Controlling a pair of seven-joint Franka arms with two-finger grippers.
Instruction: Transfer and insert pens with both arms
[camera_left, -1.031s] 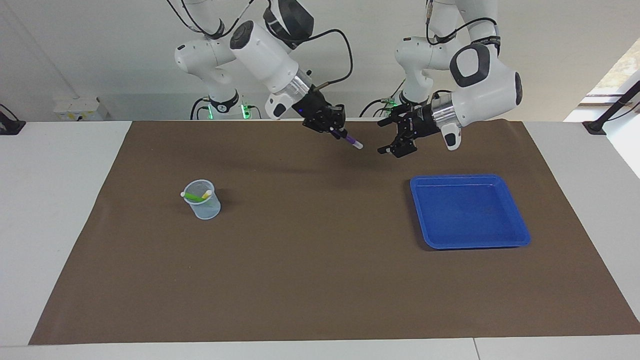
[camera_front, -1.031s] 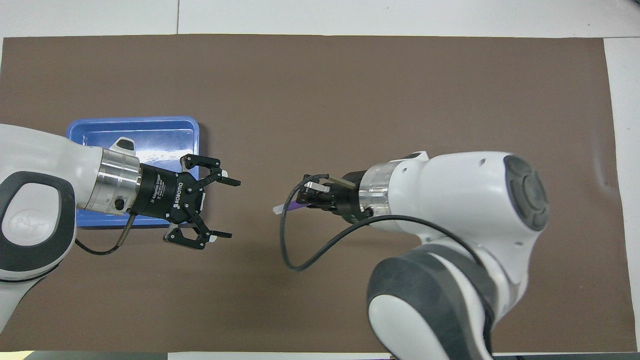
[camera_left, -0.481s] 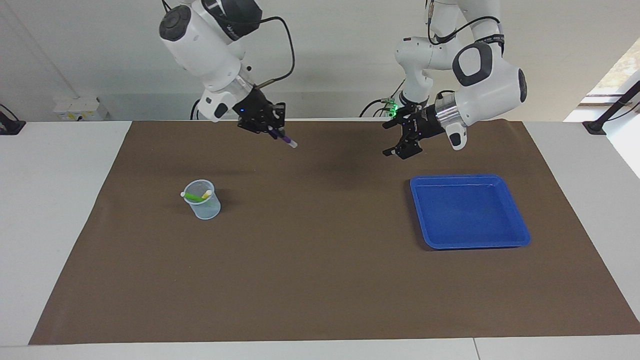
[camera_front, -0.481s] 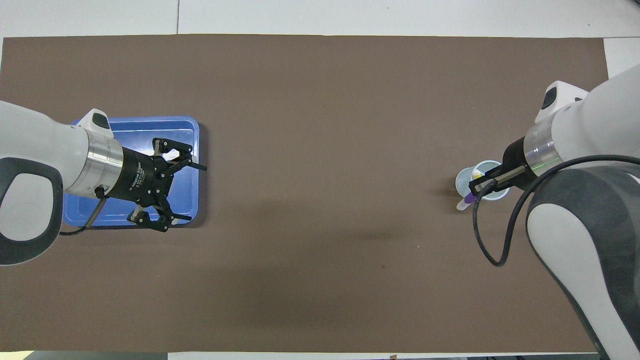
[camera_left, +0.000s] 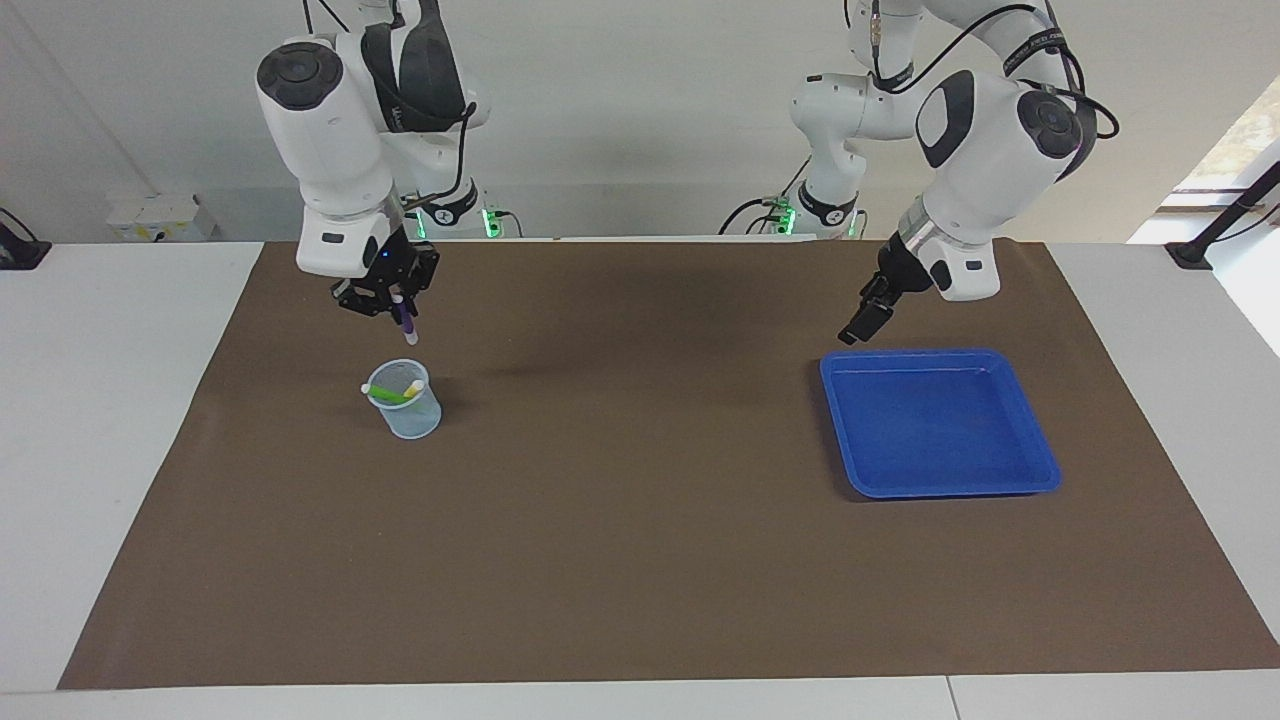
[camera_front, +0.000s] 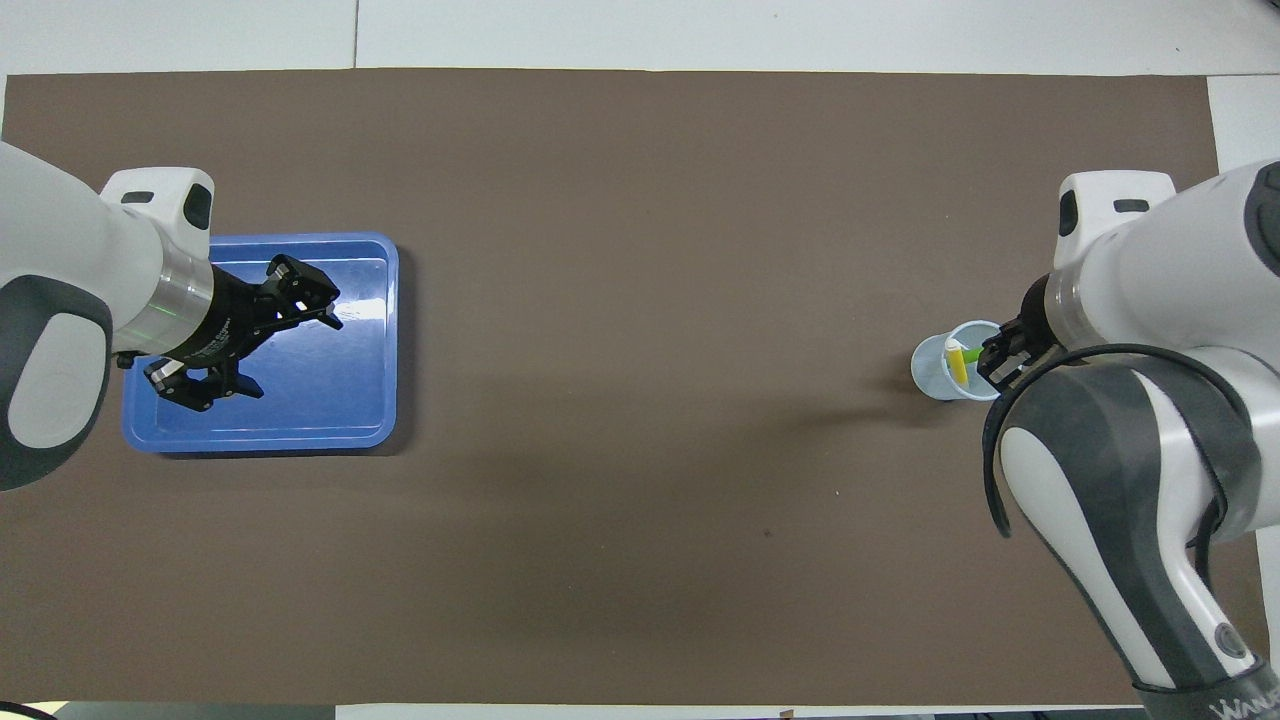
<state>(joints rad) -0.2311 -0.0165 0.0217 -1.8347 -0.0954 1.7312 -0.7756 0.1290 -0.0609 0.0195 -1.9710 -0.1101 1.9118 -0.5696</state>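
White lettering starting "WAN", partly cut off — right arm

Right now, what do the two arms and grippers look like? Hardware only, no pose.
Both arms are white, rounded jointed shells with dark grey joint caps and a silver ring at the wrist. Black cables loop along each. The left gripper is black with open-link fingers and white lettering on its body. The right gripper is black too. Green lights glow at both bases.
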